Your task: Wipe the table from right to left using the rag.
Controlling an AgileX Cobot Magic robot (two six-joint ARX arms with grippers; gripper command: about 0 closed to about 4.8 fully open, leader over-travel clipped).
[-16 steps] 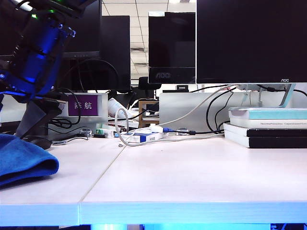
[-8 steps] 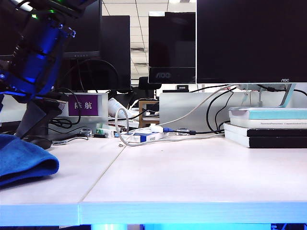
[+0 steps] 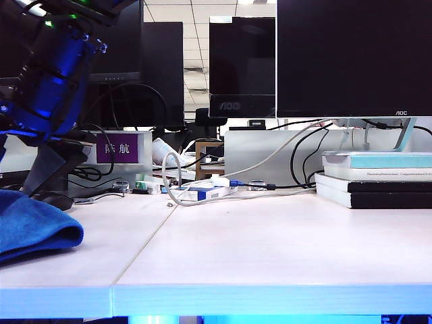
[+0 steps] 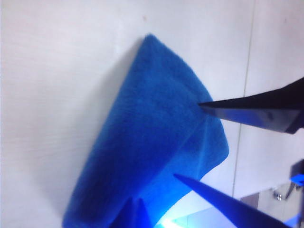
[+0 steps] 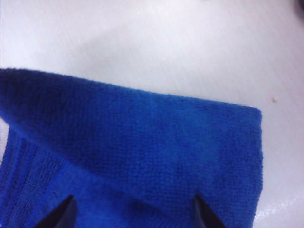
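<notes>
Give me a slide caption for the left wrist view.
Left gripper open over the blue rag lying on the white table.

"AOC" stands on two monitors (image 3: 241, 106) (image 3: 401, 113); the purple sign (image 3: 117, 148) reads "陈航".

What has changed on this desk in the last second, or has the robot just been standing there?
Hardly anything on the desk itself. The rag lies at the left end of the table, its outline all but unchanged. The left arm above it is moving down. Nothing was picked up or let go: the left tool and right tool both stand open over the rag. The books and cables stayed put.
</notes>
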